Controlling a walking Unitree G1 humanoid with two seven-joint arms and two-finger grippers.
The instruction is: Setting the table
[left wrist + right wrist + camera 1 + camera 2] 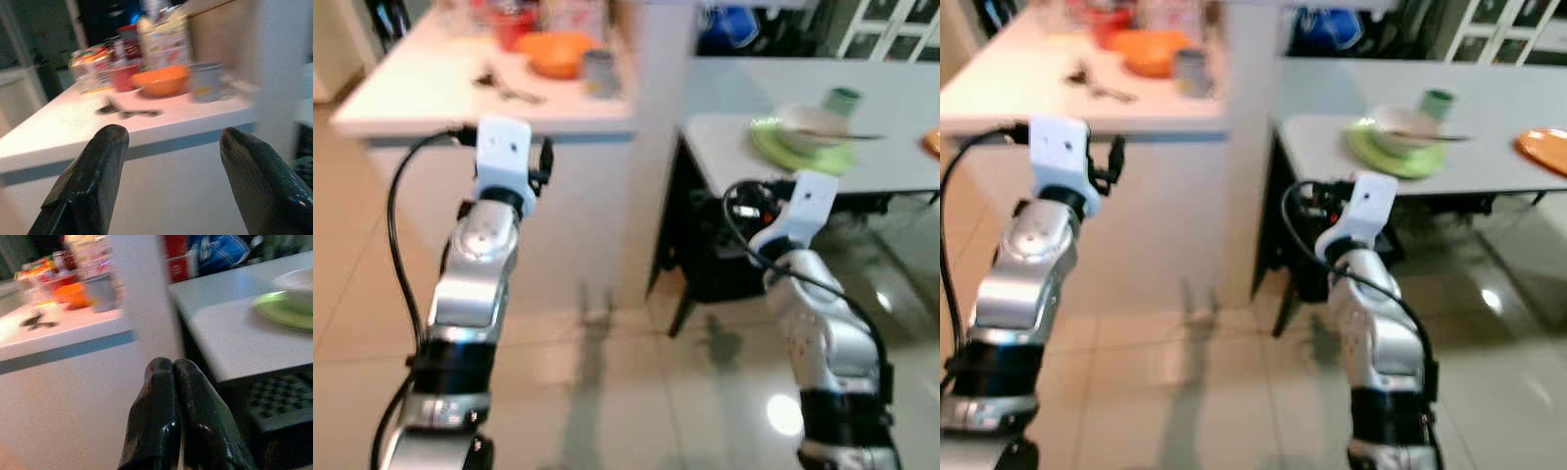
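Dark cutlery (504,86) lies on the white counter (421,98) ahead on my left, beside an orange bowl (556,54) and a grey cup (599,73). On the grey dining table (891,162) at the right stand a green plate (803,149) carrying a white bowl (811,124), and a green cup (842,98). My left gripper (173,132) is open and empty, held in front of the counter's edge, below the cutlery (128,111). My right gripper (172,363) is shut on nothing, low before the table's near corner.
A red container (514,24) and packages crowd the counter's back. An orange plate (1542,147) sits at the table's right. A white pillar (656,117) separates counter and table. A dark crate (279,406) sits under the table. Glossy tiled floor (607,392) lies between.
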